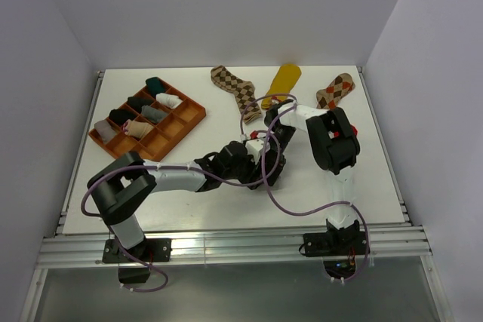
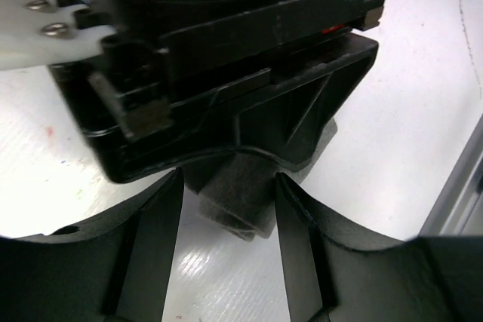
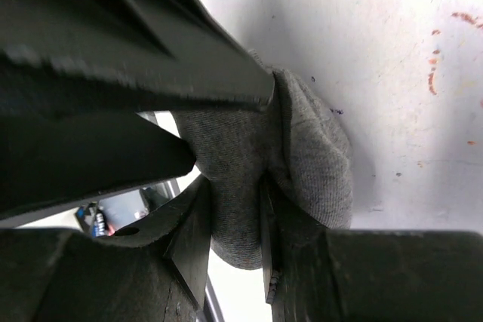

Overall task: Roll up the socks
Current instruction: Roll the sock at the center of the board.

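Observation:
A grey sock (image 3: pixel 313 148) is bunched on the white table, and my right gripper (image 3: pixel 235 216) is shut on a fold of it. In the left wrist view the sock's dark grey end (image 2: pixel 238 197) hangs under the right gripper's black body (image 2: pixel 226 58). My left gripper (image 2: pixel 229 239) stands open around that end, with gaps on both sides. From above the two grippers meet at mid-table, left gripper (image 1: pixel 253 165) and right gripper (image 1: pixel 273 156), and they hide the grey sock. At the back lie a brown argyle sock (image 1: pixel 235 90), a mustard yellow sock (image 1: pixel 283 81) and a second argyle sock (image 1: pixel 336 90).
An orange compartment tray (image 1: pixel 195 113) at the back left holds several rolled socks. Purple cables loop from both arms over the middle of the table. The table's metal front rail (image 1: pixel 226 246) runs along the near edge.

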